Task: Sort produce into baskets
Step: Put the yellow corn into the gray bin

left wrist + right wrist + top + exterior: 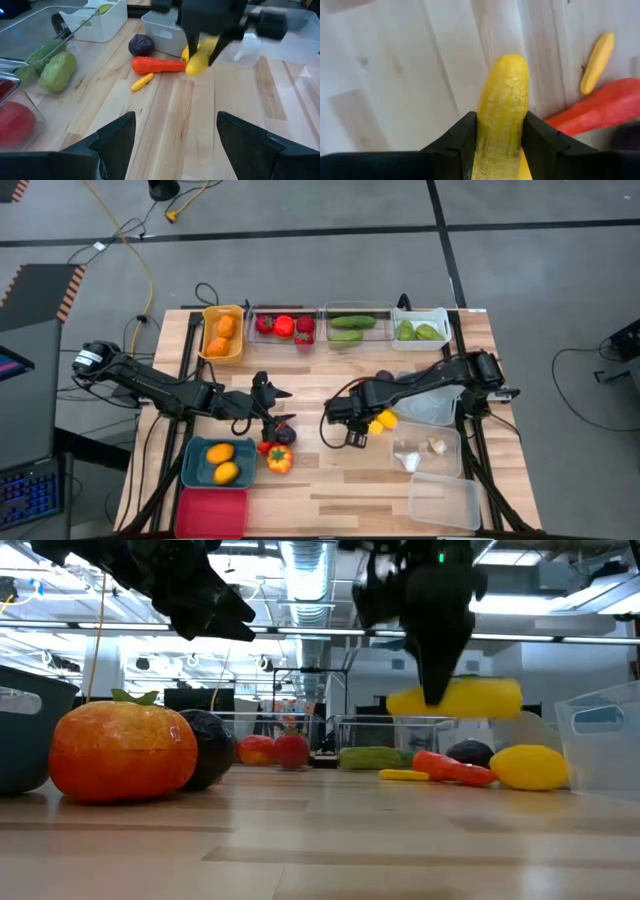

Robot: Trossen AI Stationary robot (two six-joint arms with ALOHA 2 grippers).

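My right gripper (352, 423) hangs over the table's middle, shut on a long yellow fruit (502, 107), which also shows in the low view (470, 698). My left gripper (272, 402) is open and empty, up in the air to the left of it; its fingers (107, 145) frame the scene. On the table lie an orange carrot (157, 65), a small yellow piece (142, 81), a dark purple piece (141, 45) and a yellow lemon-like fruit (530, 766). Near the teal bin (192, 470) sit an orange pepper (279, 459) and a purple piece (286, 434). My right gripper pinches the yellow fruit by its two long sides (485, 135) between its two fingers. The fingers come from above, pointing down, and lie across the fruit. The fruit hangs about level, lifted clear of the table (500, 698).
Along the far edge stand an orange-yellow bin (205, 330) with orange fruit, a clear bin (285, 310) with red pieces, a clear bin (352, 308) with green ones and a white bin (420, 315). Clear bins (445, 500) stand at the right, a red bin (212, 512) at the near left.
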